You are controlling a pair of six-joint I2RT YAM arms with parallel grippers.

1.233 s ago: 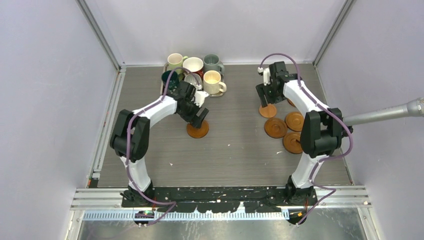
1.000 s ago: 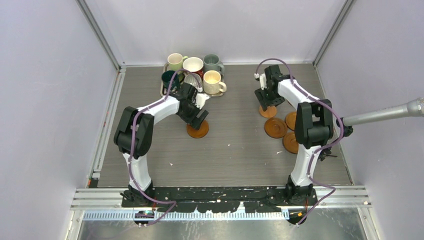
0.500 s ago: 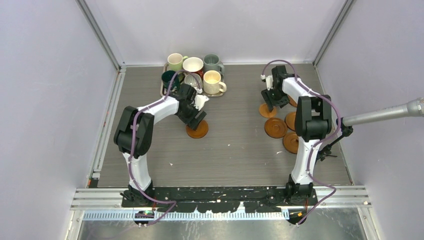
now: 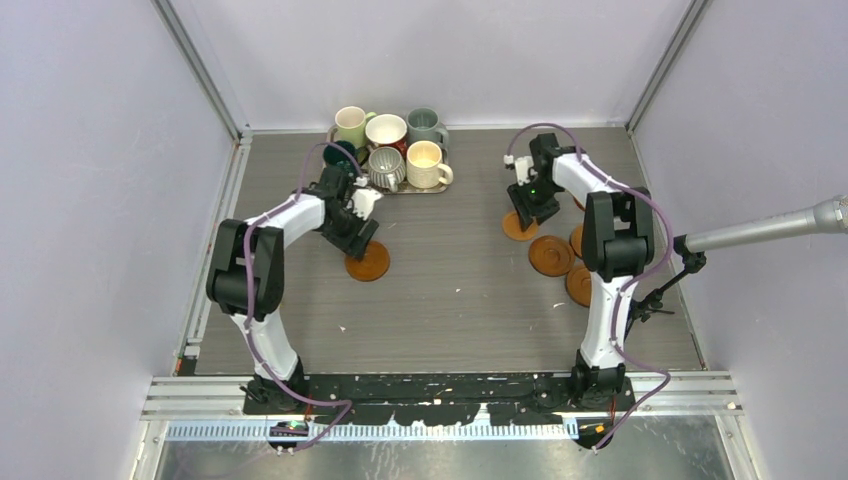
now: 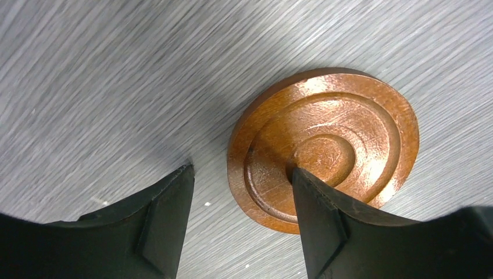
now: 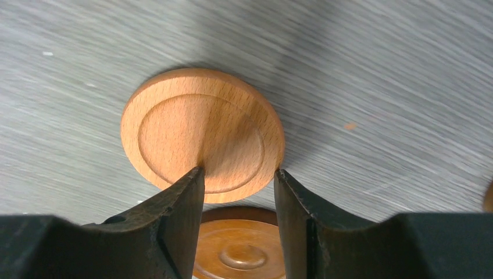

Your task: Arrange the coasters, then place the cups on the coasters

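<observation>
A dark ringed coaster (image 4: 367, 262) (image 5: 323, 148) lies left of centre. My left gripper (image 4: 350, 232) (image 5: 242, 170) stands open over its edge, one fingertip (image 5: 308, 192) on the coaster's face, the other on the table. On the right, a lighter, plainer coaster (image 4: 518, 227) (image 6: 200, 133) lies under my open right gripper (image 4: 528, 205) (image 6: 239, 171), which has one tip on its face and one at its rim. Four more coasters (image 4: 551, 255) sit close by; one of them (image 6: 241, 250) shows between the right fingers. Several cups (image 4: 386, 130) cluster at the back.
The cups stand on a silver tray (image 4: 405, 190) at the back left of the table. A grey rod (image 4: 770, 228) pokes in from the right wall. Metal rails run along the table's sides.
The left gripper has slid the dark coaster leftward, away from the cups. The right gripper has moved left with the light coaster. Both pairs of jaws have narrowed.
</observation>
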